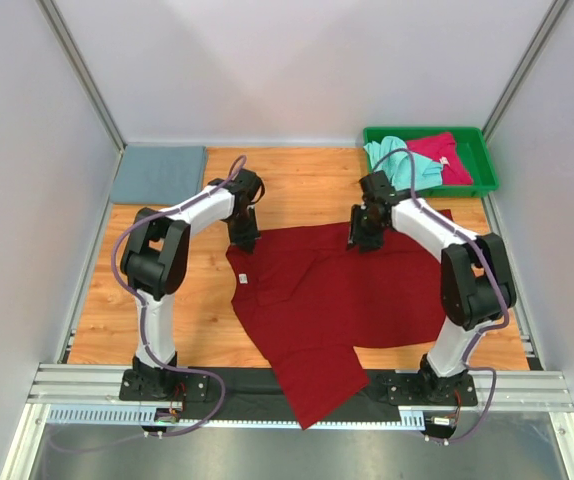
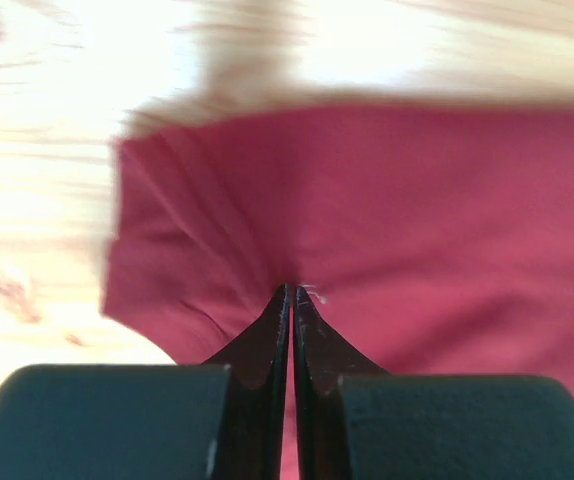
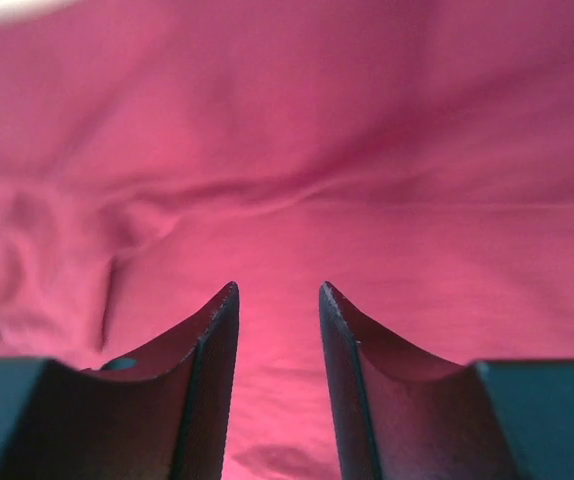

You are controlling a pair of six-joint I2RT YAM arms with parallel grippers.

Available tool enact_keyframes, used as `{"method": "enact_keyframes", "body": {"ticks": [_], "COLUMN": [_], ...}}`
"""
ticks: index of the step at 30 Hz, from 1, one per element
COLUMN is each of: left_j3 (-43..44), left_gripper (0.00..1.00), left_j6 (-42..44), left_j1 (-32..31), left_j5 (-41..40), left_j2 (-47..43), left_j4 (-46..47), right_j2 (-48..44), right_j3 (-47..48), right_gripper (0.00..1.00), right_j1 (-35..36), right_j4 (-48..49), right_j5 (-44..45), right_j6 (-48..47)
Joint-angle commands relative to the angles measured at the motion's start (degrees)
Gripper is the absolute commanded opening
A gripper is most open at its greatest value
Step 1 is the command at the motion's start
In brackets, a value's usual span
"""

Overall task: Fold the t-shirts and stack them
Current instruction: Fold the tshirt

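A dark red t-shirt point(image 1: 337, 300) lies spread on the wooden table point(image 1: 307, 185), and its lower part hangs over the near edge. My left gripper point(image 1: 245, 238) is at the shirt's far left corner. In the left wrist view it point(image 2: 293, 290) is shut, pinching the dark red cloth point(image 2: 417, 220), which puckers at the tips. My right gripper point(image 1: 363, 238) is at the shirt's far edge, right of centre. In the right wrist view it point(image 3: 277, 288) is open just above the dark red cloth point(image 3: 367, 150), with nothing between the jaws.
A slate grey-blue t-shirt point(image 1: 159, 173) lies folded at the back left corner. A green plastic tray point(image 1: 482, 185) at the back right holds a mint green t-shirt point(image 1: 397, 158) and a pinkish-red t-shirt point(image 1: 445, 155). White walls enclose the table.
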Motion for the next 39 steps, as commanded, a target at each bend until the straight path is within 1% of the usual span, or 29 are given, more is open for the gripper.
{"method": "enact_keyframes", "body": {"ticks": [1, 2, 6, 8, 9, 11, 14, 15, 17, 18, 19, 21, 22, 23, 25, 26, 27, 28, 29, 30, 31, 33, 34, 36, 37, 39], "left_j3": [2.42, 2.51, 2.86, 3.91, 5.74, 6.9, 9.44, 10.41, 13.4, 13.93, 14.72, 15.6, 15.6, 15.34, 13.42, 12.45, 9.92, 8.41, 7.0, 4.29, 2.96, 0.41, -1.95, -5.47, -6.71, -10.39], "left_gripper": [0.08, 0.08, 0.08, 0.08, 0.07, 0.07, 0.07, 0.07, 0.08, 0.09, 0.12, 0.16, 0.24, 0.26, 0.32, 0.32, 0.34, 0.36, 0.37, 0.37, 0.37, 0.37, 0.36, 0.34, 0.34, 0.34], "left_j6": [-4.13, -4.14, -1.95, -0.54, 0.34, 2.36, 7.36, 9.29, 15.09, 16.85, 20.18, 22.05, 22.67, 23.02, 22.06, 20.49, 19.6, 18.81, 17.85, 15.84, 14.51, 12.22, 9.78, 7.65, 5.55, 3.69], "left_j1": [1.77, 2.82, 5.1, 6.16, 7.47, 8.53, 10.29, 10.3, 10.3, 10.3, 10.3, 10.3, 10.3, 10.21, 10.03, 9.77, 9.25, 8.63, 7.84, 5.66, 4.59, 1.7, -1.62, -4.54, -7.17, -8.59], "left_j5": [-5.39, -5.48, -8.11, -8.73, -10.21, -12.15, -13.56, -15.48, -16.11, -16.03, -15.85, -16.98, -17.69, -18.39, -19.01, -17.97, -17.35, -16.65, -15.77, -13.94, -12.79, -9.54, -9.26, -8.82, -8.47, -6.54], "left_j2": [1.12, 2.52, 5.25, 7.61, 8.32, 8.86, 8.6, 8.68, 8.68, 8.68, 8.42, 6.58, 4.4, 2.81, -0.88, -5.07, -7.38, -9.58, -13.6, -15.29, -17.92, -19.7, -20.75, -21.64, -22.34, -23.04], "left_j4": [-3.33, -3.85, -6.4, -7.46, -9.64, -10.01, -9.75, -10.01, -9.66, -8.79, -8.35, -7.99, -8.16, -8.25, -8.52, -8.52, -8.26, -8.08, -7.9, -8.08, -8.25, -8.52, -8.69, -8.43, -8.0, -6.51], "right_j2": [-0.18, -0.53, -0.89, 0.25, 1.04, 2.98, 5.09, 5.62, 7.54, 8.16, 8.52, 7.83, 6.86, 5.37, 0.63, -0.95, -2.54, -5.94, -7.37, -9.04, -11.32, -13.18, -14.14, -14.59, -14.59, -14.24], "right_j3": [-1.4, -2.8, -6.4, -6.85, -6.77, -6.33, -5.01, -4.66, -3.17, -2.73, -1.76, -1.41, -1.4, -1.66, -2.19, -3.06, -3.51, -4.38, -5.44, -8.06, -9.39, -13.07, -13.7, -14.58, -14.94, -14.94], "right_gripper": [0.38, 0.37, 0.36, 0.36, 0.36, 0.35, 0.35, 0.35, 0.35, 0.35, 0.35, 0.36, 0.36, 0.36, 0.39, 0.4, 0.42, 0.43, 0.43, 0.44, 0.44, 0.45, 0.45, 0.45, 0.45, 0.44], "right_j1": [4.46, 6.99, 12.46, 15.17, 16.15, 19.93, 24.94, 25.99, 28.62, 29.34, 30.56, 30.92, 30.84, 30.49, 27.87, 26.54, 24.79, 20.77, 18.38, 15.75, 10.24, 4.59, -0.57, -5.35, -9.38, -13.26], "right_j4": [2.55, 3.08, 5.54, 6.33, 6.34, 6.6, 8.0, 8.53, 10.46, 11.42, 13.0, 14.24, 14.59, 14.42, 13.29, 12.24, 10.92, 9.08, 8.63, 8.36, 7.4, 6.78, 5.91, 5.2, 5.11, 5.54], "right_j5": [1.86, 2.3, 3.36, 2.31, 1.26, 0.46, -2.78, -5.75, -10.32, -15.74, -18.06, -22.1, -21.95, -21.17, -18.27, -15.3, -13.62, -11.95, -10.97, -9.92, -8.95, -7.11, -6.31, -3.6, -2.89, -1.3], "right_j6": [0.3, 0.04, -0.05, 0.56, 0.74, 0.22, 0.04, 0.3, 1.26, 2.57, 3.46, 5.21, 5.31, 5.31, 5.57, 5.66, 5.66, 6.1, 6.19, 6.28, 6.02, 5.23, 4.88, 3.73, 3.56, 5.3]}}
